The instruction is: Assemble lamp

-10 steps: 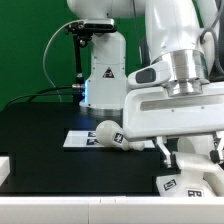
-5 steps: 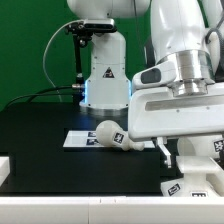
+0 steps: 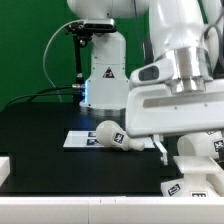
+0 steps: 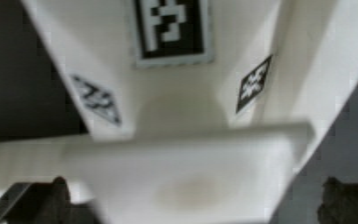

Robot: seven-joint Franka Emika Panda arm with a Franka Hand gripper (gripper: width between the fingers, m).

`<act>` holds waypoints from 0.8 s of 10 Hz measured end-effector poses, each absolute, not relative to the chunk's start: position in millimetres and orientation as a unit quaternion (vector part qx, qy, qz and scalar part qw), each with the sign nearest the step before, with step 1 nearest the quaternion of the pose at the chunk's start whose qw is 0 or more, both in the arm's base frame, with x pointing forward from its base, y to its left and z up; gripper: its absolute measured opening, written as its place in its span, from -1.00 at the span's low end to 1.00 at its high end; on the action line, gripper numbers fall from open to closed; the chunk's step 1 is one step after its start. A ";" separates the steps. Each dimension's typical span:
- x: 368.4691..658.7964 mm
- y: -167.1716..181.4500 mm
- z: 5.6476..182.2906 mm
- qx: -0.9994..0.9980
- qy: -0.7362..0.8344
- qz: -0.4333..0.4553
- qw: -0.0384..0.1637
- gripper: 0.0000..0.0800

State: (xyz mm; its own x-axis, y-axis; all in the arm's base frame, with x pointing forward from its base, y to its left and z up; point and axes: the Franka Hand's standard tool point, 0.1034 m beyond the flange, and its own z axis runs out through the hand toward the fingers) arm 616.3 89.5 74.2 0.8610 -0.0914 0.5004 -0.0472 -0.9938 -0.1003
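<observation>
The white lamp base with black-and-white tags stands at the front of the exterior view's right. My gripper hangs right over it, one pale finger showing beside it. In the wrist view the base fills the picture, and my gripper is open with its jaws wide apart on either side of it. The round bulb lies on its side in the middle of the black table. The shade is partly out of view.
The marker board lies flat under and beside the bulb. The arm's white pedestal with a blue light stands at the back. A white ledge sits at the table's front, on the exterior view's left.
My gripper has stayed nearly still over the base. The bulb has not moved.
</observation>
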 end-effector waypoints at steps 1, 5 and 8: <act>611.4 75.4 88.5 -0.965 0.039 -0.257 0.040 0.75; 598.9 80.0 103.0 -0.973 0.074 -0.211 0.057 0.75; 598.6 80.3 101.9 -0.973 0.074 -0.210 0.057 0.75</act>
State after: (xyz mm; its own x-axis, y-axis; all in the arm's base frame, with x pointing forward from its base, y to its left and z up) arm 598.6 80.3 101.9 0.9006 -0.1681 0.4009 -0.1202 -0.9826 -0.1418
